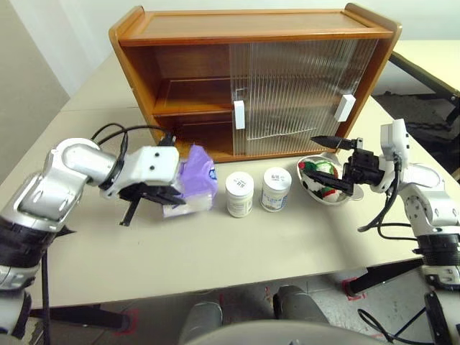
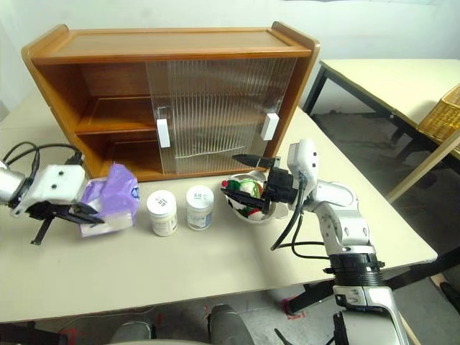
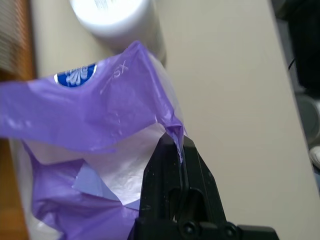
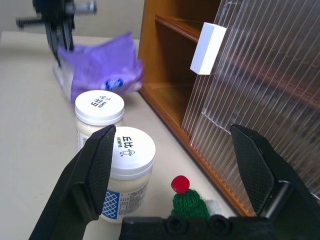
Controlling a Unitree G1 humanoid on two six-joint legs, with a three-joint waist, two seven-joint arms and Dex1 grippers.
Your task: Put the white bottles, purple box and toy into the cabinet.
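The cabinet (image 1: 215, 79) stands at the back of the table (image 1: 237, 251), its two ribbed sliding doors drawn to the right half so that the left half of both shelves lies open. The left gripper (image 3: 175, 150) is clamped on a fold of the purple box's (image 1: 195, 180) plastic wrap; its fingers are pressed together with the film pinched between them, in front of the open left bay. To the right of the box, two white bottles (image 1: 239, 193) (image 1: 276, 188) stand upright side by side on the table, near but apart from each other. Right of them, a metal bowl (image 1: 316, 188) holds the toy (image 4: 190, 200), its green cap and red bobble visible. The right gripper (image 1: 343, 165) hovers level at the bowl, fingers (image 4: 92, 175) spread wide, holding nothing.
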